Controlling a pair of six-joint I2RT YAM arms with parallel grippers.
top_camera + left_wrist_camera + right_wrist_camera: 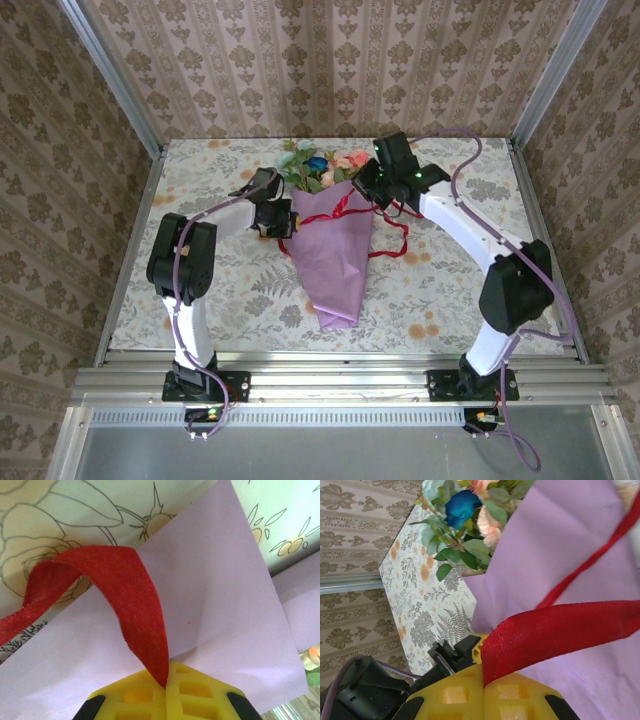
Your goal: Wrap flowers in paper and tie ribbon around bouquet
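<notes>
The bouquet (330, 255) lies on the table as a lilac paper cone, its tip toward the arms. The flowers (325, 165) stick out of its far, wide end. The red ribbon (345, 205) crosses the cone's upper part, and loose loops trail off to the right (397, 240). My left gripper (283, 222) sits at the cone's left edge. It (166, 682) is shut on a ribbon end (135, 595) over the paper (215, 605). My right gripper (378, 195) is at the cone's right edge. It (483, 682) is shut on the other ribbon end (560, 630), beside the blue and peach blooms (462, 510).
The table carries a floral printed cloth (450, 290), with metal frame rails (130, 250) at its sides and patterned walls behind. Purple cables (470, 150) arc over the right arm. The left gripper's black and yellow tip (455, 652) shows close to the right one.
</notes>
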